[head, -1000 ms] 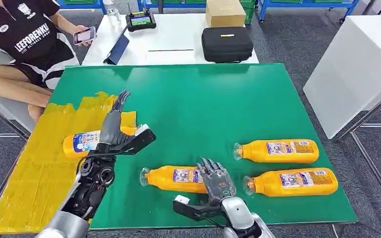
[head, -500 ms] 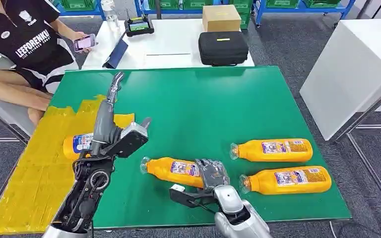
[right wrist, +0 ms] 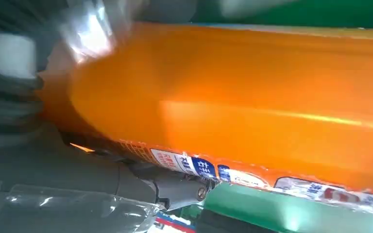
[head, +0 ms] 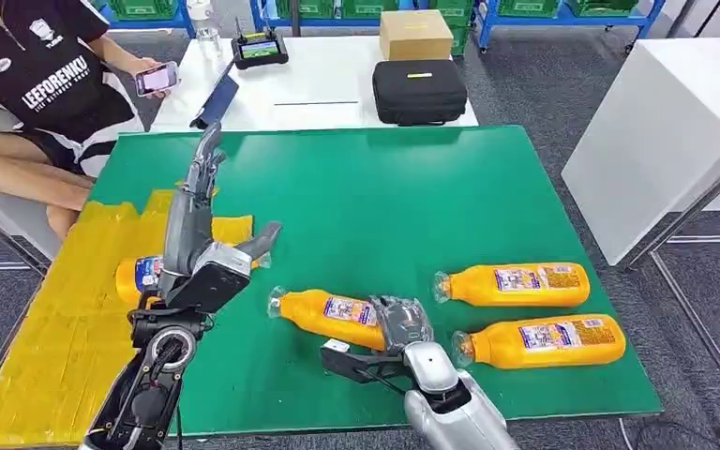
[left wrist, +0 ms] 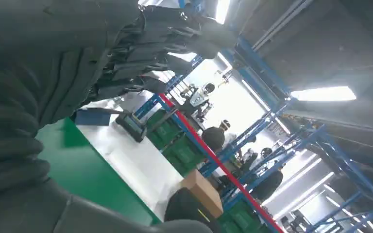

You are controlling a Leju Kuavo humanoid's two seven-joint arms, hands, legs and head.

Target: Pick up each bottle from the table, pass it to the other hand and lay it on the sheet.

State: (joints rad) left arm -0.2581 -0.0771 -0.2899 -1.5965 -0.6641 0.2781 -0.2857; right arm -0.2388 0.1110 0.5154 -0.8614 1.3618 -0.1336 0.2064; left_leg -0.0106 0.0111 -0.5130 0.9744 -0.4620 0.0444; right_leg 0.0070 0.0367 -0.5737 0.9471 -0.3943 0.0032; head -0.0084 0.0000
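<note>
Grasping: right hand (head: pixel 403 323) has its fingers wrapped over the base end of an orange bottle (head: pixel 328 316) near the front of the green table (head: pixel 412 187); the right wrist view shows the orange body pressed tight against the palm, so I judge this a firm hold made ready for lifting.
Bottle in hand: lies slanted, cap end pointing left toward the other arm, which suits a handover across the middle.
Left hand: left hand (head: pixel 197 230) stands raised above the left part of the table, fingers spread and straight, thumb out to the side, holding nothing; likely placed there to receive.
Sheet: yellow sheet (head: pixel 47 328) covers the left side of the table; one bottle on the sheet (head: pixel 139 277) already lies there, partly hidden behind the left forearm.
Waiting bottles: far right bottle (head: pixel 516 283) and near right bottle (head: pixel 544 342) lie side by side on the green, caps pointing left, close to the right hand's side for easy picking.
Progress: one laid, one gripped, two untouched.
Bystander: a person (head: pixel 37 84) sits at the far left, phone in hand, clear of the arms.
Risk: the grip sits at one end, so the bottle may tip when raised.
</note>
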